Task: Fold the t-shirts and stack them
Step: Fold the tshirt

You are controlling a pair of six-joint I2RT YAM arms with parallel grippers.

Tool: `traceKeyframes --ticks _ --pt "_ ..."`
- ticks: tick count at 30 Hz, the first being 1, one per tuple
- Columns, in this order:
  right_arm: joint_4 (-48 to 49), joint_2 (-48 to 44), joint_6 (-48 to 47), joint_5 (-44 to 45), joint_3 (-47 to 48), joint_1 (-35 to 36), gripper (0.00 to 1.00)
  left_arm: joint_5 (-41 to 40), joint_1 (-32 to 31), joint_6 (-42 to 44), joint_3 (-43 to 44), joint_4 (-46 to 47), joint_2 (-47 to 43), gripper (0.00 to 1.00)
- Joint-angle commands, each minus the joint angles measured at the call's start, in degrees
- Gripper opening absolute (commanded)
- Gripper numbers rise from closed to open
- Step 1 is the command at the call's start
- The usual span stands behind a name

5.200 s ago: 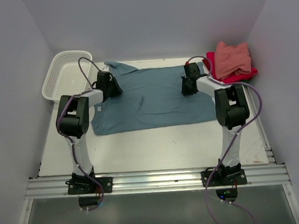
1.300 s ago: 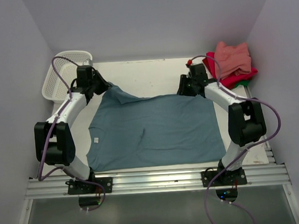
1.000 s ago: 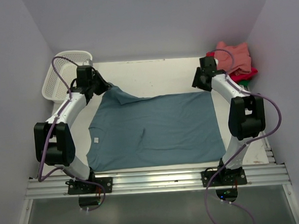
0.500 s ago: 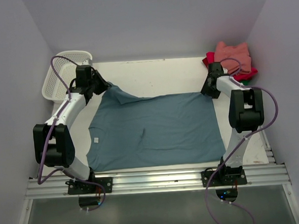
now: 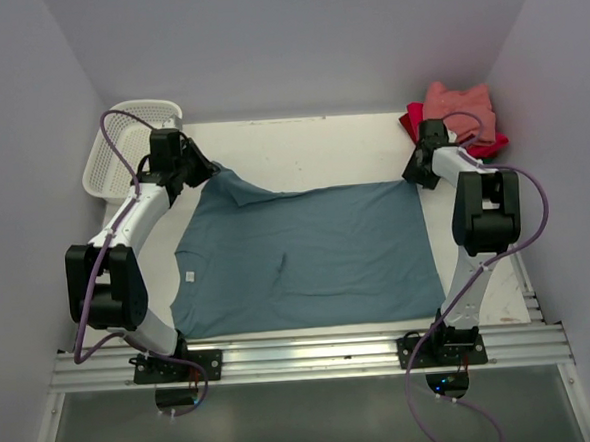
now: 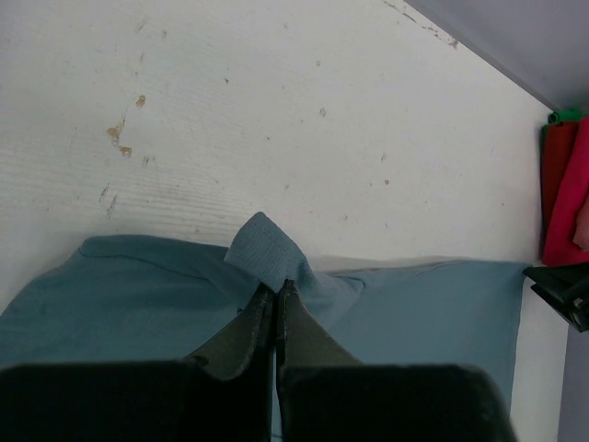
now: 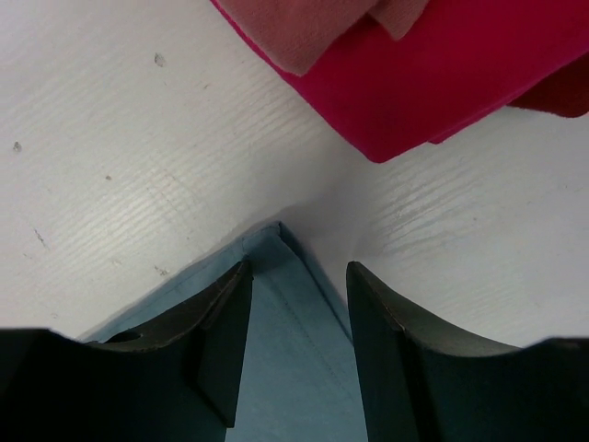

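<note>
The teal-blue t-shirt (image 5: 307, 255) lies spread flat across the table. My left gripper (image 5: 204, 172) is shut on its far left corner, pinching a fold of teal cloth (image 6: 267, 258) between the fingers (image 6: 276, 287). My right gripper (image 5: 419, 173) is open just above the shirt's far right corner (image 7: 276, 238), its jaws apart on either side of it and holding nothing. The folded salmon-pink shirt (image 5: 459, 111) lies on the red one (image 5: 476, 146) at the far right; they also show in the right wrist view (image 7: 304, 28), (image 7: 442, 74). A green edge peeks out in the left wrist view (image 6: 569, 116).
A white mesh basket (image 5: 120, 147) stands at the far left corner, beside my left arm. The walls close in the table on three sides. The metal rail (image 5: 303, 359) runs along the near edge.
The shirt was pulled toward the near edge and still lies spread flat. In the last second my right gripper moved right to the far right corner; the left held still.
</note>
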Motion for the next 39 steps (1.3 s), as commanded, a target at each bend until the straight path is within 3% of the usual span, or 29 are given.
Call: traceKeyframes --ticks 1,9,17,18,20,22,39 --pt "3.7 -2.0 0.0 1.2 1.2 -0.2 0.49 -0.4 0.0 1.2 1.4 0.0 -1.0 0.00" --pt "3.2 4.4 0.0 -1.8 6.2 -0.6 0.47 -0.2 0.0 1.2 1.3 0.2 -0.3 0.00" --pt "3.4 5.1 0.8 -2.9 4.8 -0.6 0.35 0.0 0.0 1.4 1.7 -0.1 0.3 0.00" --pt "3.5 4.9 1.1 -2.9 4.4 -0.6 0.32 0.0 0.0 1.4 1.7 -0.1 0.3 0.00" --pt "3.5 4.1 1.5 -3.0 3.0 -0.7 0.12 0.0 0.0 1.5 1.6 -0.3 0.2 0.00" --pt "3.6 2.7 1.6 -2.8 1.1 -0.7 0.00 -0.1 0.0 1.7 1.5 -0.7 0.1 0.00" --pt "2.3 -11.6 0.3 1.7 -3.7 -0.7 0.00 -2.6 0.9 3.0 1.0 -4.3 -5.5 0.00"
